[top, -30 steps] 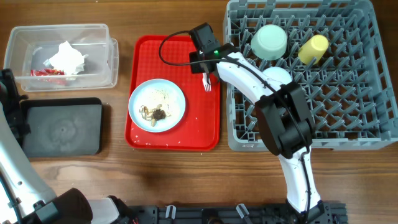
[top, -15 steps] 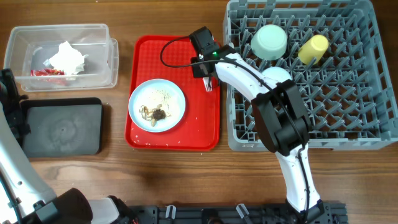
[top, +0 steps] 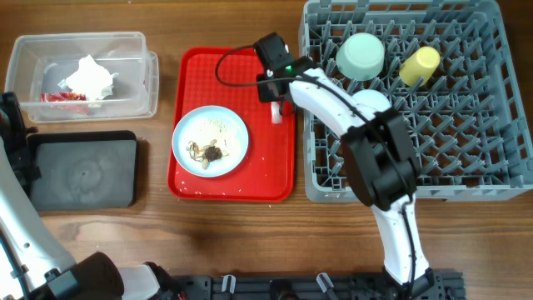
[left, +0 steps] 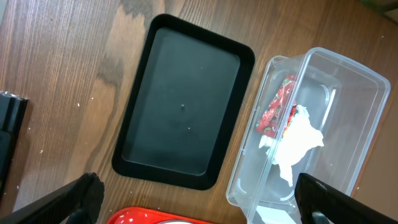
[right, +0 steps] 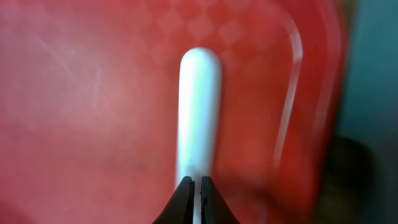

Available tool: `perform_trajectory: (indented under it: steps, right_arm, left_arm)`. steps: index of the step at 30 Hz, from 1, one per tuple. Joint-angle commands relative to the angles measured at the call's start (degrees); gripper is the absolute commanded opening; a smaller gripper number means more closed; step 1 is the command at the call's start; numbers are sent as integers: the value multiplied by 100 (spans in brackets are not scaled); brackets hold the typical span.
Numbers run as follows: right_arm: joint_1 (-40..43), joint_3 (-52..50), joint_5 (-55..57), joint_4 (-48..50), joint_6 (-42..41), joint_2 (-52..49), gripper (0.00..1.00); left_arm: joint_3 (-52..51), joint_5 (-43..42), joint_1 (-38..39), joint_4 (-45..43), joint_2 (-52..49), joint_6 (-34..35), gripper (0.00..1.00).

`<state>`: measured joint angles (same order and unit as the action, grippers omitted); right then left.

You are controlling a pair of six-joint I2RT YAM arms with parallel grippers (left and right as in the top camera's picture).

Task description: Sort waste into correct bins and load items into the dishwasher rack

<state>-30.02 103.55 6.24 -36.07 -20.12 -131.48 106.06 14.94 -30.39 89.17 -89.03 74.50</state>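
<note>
My right gripper is shut on the white plastic fork over the right edge of the red serving tray; the right wrist view shows its jaws clamped on the fork handle. The pale blue plate holds brown food scraps. The clear tub holds the napkin and red wrapper. The black tray is bare. The dishwasher rack holds the green bowl, yellow cup and a pale bowl. My left gripper is open above tub and tray. The spoon is hidden.
The red serving tray lies between the bins and the rack, with crumbs on it. My right arm stretches over the rack's left side. The left arm stands at the table's far left edge.
The right gripper has shifted slightly toward the rack, and the fork in it still shows its tine end from above, now blurred. The left arm has not moved.
</note>
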Motion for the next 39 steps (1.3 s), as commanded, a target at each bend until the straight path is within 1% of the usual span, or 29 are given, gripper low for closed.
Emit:
perform_trajectory:
  steps: [1,5,8,11,14,16,17,18,23,29,34,39]
  right_arm:
    - [103,39,-26,0,-103,612,4]
    - [179,39,-28,72,-90,1108,7]
    - [269,39,-103,114,-94,1432,13]
    - [295,39,-435,96,-87,1587,23]
    - [232,-7,-1165,-66,-94,1547,26]
    - [149,-111,-1370,-186,-105,1488,32]
    - [114,-151,-1370,-236,-131,1464,35]
    - [28,-236,-1357,-348,-232,1377,42]
    - [-212,-260,-1191,-518,-299,957,50]
    - [-398,-260,-398,-673,-529,385,50]
    - [-415,-260,-317,-990,-721,90,50]
    - [-415,-260,-330,-1023,-723,-20,50]
  left_arm:
    - [-11,31,-26,9,-24,96,100]
    - [-11,31,-26,9,-24,98,100]
    - [-11,33,-26,7,-24,96,100]
    - [-11,31,-26,7,-24,96,100]
    - [-11,31,-26,9,-24,98,100]
    - [-11,31,-26,7,-24,96,100]
    - [-11,33,-26,9,-24,96,100]
    - [-11,31,-26,7,-24,98,100]
    - [-11,33,-26,9,-24,98,100]
    - [-11,31,-26,7,-24,98,100]
    - [-11,33,-26,7,-24,96,100]
    - [-11,33,-26,7,-24,98,100]
